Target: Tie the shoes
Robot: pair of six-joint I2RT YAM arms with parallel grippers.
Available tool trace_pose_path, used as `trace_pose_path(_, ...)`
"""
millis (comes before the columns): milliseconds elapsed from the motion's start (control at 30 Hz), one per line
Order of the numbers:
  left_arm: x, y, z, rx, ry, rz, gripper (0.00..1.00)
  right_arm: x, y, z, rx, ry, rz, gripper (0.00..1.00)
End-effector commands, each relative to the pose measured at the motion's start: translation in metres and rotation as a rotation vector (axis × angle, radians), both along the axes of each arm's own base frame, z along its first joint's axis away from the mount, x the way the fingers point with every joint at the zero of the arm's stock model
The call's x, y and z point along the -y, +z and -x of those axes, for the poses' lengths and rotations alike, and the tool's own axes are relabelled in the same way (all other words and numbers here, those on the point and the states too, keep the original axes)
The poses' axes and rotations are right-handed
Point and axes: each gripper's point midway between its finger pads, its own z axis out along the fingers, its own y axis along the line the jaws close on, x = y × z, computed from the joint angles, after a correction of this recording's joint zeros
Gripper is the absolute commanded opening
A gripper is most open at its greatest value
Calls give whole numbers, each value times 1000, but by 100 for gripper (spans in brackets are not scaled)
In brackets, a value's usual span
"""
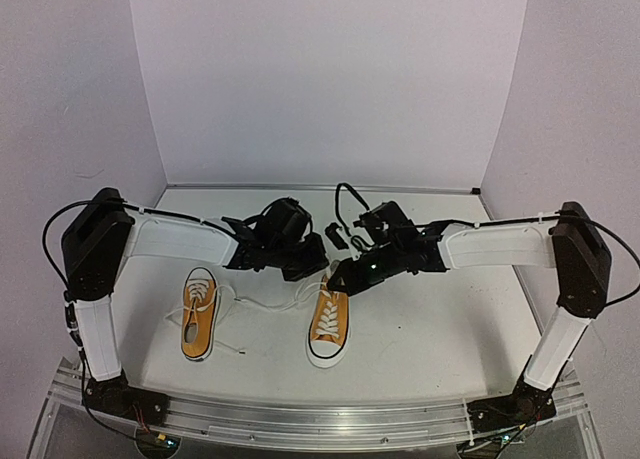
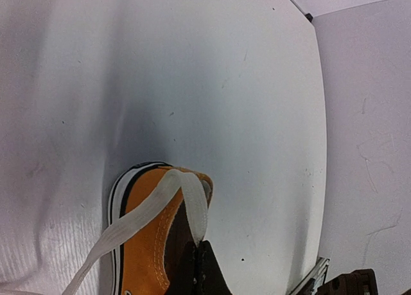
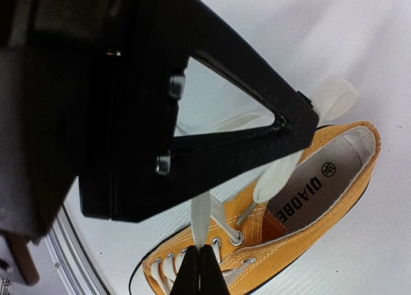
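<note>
Two orange-yellow sneakers lie on the table, the left shoe [image 1: 198,314] and the right shoe [image 1: 329,324]. Both grippers work over the right shoe. My left gripper [image 1: 312,265] is shut on a white lace [image 2: 192,208] looped over the shoe's heel [image 2: 151,237]; in the left wrist view the gripper [image 2: 199,247] pinches the lace end. My right gripper [image 1: 340,279] is shut on the other lace [image 3: 201,214] above the eyelets; in the right wrist view the gripper [image 3: 200,251] holds it taut over the right shoe [image 3: 302,198]. The left gripper's black body fills that view's upper left.
A loose lace [image 1: 262,305] runs across the table between the two shoes. White walls stand behind and at both sides. A metal rail [image 1: 320,414] runs along the near edge with the arm bases.
</note>
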Motion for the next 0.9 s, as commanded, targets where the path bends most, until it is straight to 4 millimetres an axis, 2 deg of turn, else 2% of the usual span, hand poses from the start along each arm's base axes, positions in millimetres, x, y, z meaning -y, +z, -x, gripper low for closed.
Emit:
trace_pose_path(0, 5, 17, 17, -31, -40, 103, 0, -2, 29, -1, 80, 8, -49, 0)
trace_pose_path(333, -2, 9, 44, -93, -92, 110, 0, -2, 30, -1, 87, 11, -48, 0)
trace_pose_path(533, 3, 15, 51, -95, -120, 167, 0, 0, 26, -3, 80, -4, -39, 0)
trace_pose_path(700, 7, 15, 56, -110, -140, 186, 0, 6, 22, -3, 61, -50, -25, 15)
trace_pose_path(800, 7, 15, 58, -115, -146, 189, 0, 16, 22, -2, 51, -99, -14, 34)
trace_pose_path(867, 7, 13, 59, -118, -143, 186, 0, 24, 26, 1, 44, -130, -20, 40)
